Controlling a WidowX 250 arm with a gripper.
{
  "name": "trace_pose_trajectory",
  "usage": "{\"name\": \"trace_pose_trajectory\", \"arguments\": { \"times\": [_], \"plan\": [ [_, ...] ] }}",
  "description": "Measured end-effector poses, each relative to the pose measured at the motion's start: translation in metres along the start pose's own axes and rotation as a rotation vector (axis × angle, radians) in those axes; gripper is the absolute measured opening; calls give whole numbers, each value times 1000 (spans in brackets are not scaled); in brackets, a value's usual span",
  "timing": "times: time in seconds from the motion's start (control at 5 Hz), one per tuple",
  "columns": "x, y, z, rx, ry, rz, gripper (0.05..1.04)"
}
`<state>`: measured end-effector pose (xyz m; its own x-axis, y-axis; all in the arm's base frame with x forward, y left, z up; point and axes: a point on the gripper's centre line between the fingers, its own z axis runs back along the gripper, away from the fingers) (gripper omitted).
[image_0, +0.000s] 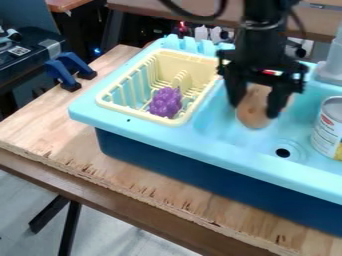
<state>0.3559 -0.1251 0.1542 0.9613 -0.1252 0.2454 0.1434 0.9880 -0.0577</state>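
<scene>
Though rough, plywood (60, 127) above floor (123, 232).

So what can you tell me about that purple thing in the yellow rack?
The purple thing looks like a toy bunch of grapes: a cluster of rounded, knobbly bumps, all one purple, probably molded plastic. It appears whole. It sits inside the pale yellow dish rack, towards the end nearest the camera, close to the rack's slats. The rack seems to be all that touches it; its underside is hidden.
</scene>
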Motion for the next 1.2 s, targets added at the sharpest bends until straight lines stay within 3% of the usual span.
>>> {"name": "trace_pose_trajectory", "arguments": {
  "times": [0.2, 0.4, 0.8, 1.0, 1.2],
  "plan": [
    [-3, -19, -20, -12, 63, -30, 805],
    [-11, -37, -35, -71, 125, -32, 805],
    [-23, -54, -52, -72, 186, -65, 805],
    [-22, -59, -53, -82, 192, -84, 851],
    [-21, -60, -52, -79, 186, -117, 1018]
  ]
}}
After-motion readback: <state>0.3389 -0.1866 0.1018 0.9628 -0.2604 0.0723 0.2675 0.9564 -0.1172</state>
